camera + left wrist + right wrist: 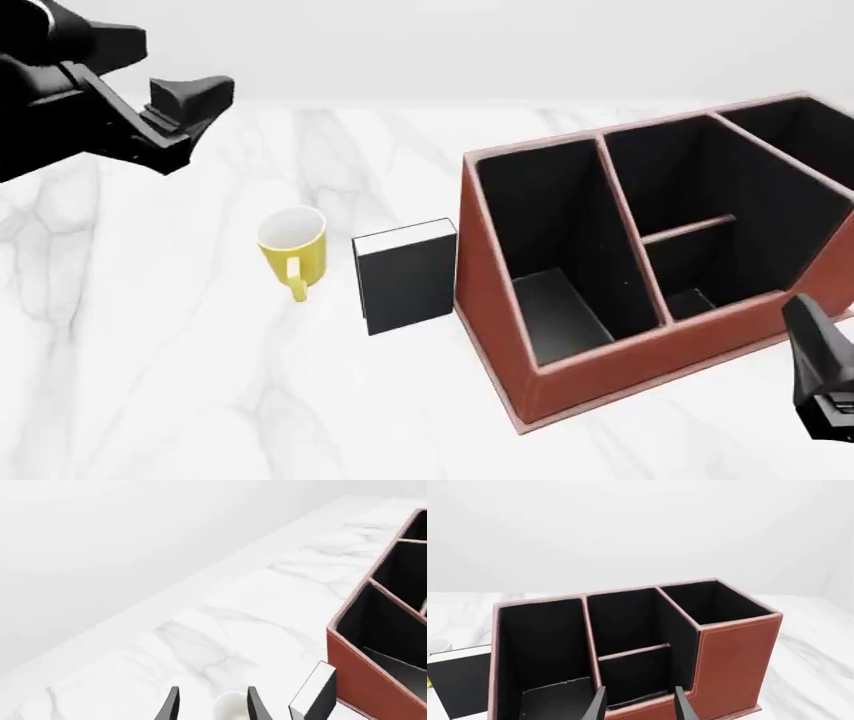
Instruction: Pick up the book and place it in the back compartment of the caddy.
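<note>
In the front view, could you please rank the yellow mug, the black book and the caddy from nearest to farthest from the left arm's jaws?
1. Yellow mug: nearest the left gripper, which is at upper left.
2. Black book: to the mug's right, beside the caddy.
3. Caddy: farthest, on the right.
</note>
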Motion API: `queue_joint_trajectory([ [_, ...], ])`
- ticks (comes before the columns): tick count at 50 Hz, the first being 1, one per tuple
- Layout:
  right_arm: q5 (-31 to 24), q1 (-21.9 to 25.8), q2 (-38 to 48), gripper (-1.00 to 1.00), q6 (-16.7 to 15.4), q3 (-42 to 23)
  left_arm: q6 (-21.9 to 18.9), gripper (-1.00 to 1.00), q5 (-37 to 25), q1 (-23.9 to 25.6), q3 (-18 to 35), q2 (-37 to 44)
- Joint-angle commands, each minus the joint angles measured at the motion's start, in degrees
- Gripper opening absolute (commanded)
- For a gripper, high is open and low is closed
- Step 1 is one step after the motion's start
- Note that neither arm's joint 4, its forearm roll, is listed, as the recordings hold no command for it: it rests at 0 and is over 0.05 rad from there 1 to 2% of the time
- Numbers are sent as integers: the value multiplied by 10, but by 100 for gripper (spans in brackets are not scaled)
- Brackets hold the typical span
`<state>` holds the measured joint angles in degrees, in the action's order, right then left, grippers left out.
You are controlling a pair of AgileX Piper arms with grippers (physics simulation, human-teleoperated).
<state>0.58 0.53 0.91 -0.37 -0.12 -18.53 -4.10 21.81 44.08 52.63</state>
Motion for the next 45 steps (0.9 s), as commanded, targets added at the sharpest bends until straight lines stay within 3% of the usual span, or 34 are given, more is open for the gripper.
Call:
queue_joint_trajectory([
  [1,2,1,2,100,-2,0,-42,100,-91,95,161,154],
  [2,2,1,2,100,-2,0,-60,100,-93,87,172,173],
  [10,2,2,2,100,0,0,-76,100,-146,105,260,253],
  [14,5,3,6,100,-1,0,-91,100,-169,120,277,278],
  [18,4,4,5,100,-1,0,-80,100,-194,118,298,311],
  [19,5,4,5,100,-1,0,-95,100,-196,117,293,318],
  [28,4,7,4,100,-2,1,-74,100,-232,153,296,327],
  [33,-1,8,-3,100,0,0,-86,100,-196,140,278,337],
  [38,1,8,-2,100,-1,0,-80,100,-177,157,233,351],
  [45,0,9,-3,100,-2,0,-74,100,-162,167,220,359],
])
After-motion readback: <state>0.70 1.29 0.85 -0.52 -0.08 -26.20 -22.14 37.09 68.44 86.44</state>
